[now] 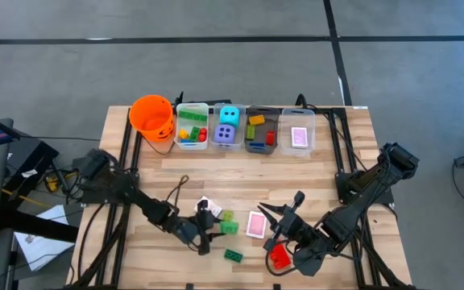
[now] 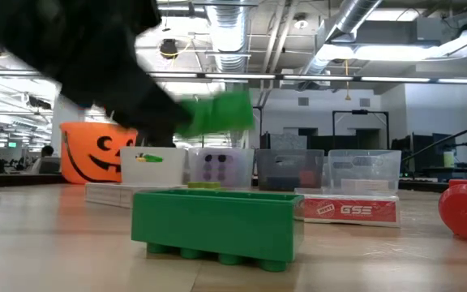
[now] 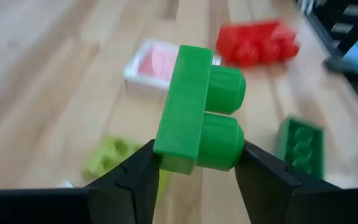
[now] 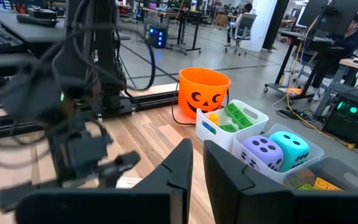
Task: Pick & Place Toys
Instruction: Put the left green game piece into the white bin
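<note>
My left gripper (image 1: pixel 214 229) is shut on a bright green two-stud brick (image 3: pixel 197 118), held above the table at the front middle; the brick also shows in the low view (image 2: pixel 217 113). A dark green brick (image 1: pixel 234 255) lies flat on the table nearby. A red brick (image 1: pixel 279 256), a pink-backed card (image 1: pixel 256 224) and a light green piece (image 3: pixel 107 155) also lie on the table. My right gripper (image 4: pixel 197 165) is shut and empty. It hovers over the front right (image 1: pixel 284 211), above the red brick and facing the bins. My left gripper pinches the green brick between its two fingers at the brick's near end. One finger is on the flat face (image 3: pixel 166 155) and the other on a stud (image 3: pixel 232 155). The fingers come slanting from the table's left. The brick is lifted clear, its studs pointing sideways.
At the far edge stand an orange pumpkin-face bucket (image 1: pixel 151 115) and several clear bins (image 1: pixel 192 113). The bins hold bricks, a cyan die (image 1: pixel 229 115) above a purple die (image 1: pixel 226 135), and a pink card (image 1: pixel 299 137). The wood between the bins and the grippers is bare.
</note>
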{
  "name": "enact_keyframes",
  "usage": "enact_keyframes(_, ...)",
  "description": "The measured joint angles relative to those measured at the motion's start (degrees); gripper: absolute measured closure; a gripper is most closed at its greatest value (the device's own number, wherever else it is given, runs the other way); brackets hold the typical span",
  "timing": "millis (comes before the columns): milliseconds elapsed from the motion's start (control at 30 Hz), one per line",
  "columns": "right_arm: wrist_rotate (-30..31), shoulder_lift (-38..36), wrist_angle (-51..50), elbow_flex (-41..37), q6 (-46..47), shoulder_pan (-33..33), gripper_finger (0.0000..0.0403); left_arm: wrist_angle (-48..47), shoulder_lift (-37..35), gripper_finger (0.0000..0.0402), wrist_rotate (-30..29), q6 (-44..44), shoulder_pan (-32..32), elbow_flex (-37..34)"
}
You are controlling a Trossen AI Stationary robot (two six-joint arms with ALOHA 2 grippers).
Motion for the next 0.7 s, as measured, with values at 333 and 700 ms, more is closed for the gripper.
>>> enact_keyframes(333, -0.04, 0.00, -0.11, 0.00, 0.02, -0.45, 0.0368, -17.52, -20.93, 0.0228, -13.97, 14.17, 3.96, 0.04)
enact_keyframes(700, -0.07, 0.00, -0.24, 0.00, 0.96, -1.22, 0.0368, -41.38, -40.11, 0.0228, -25.59, 14.90, 17.54, -1.73)
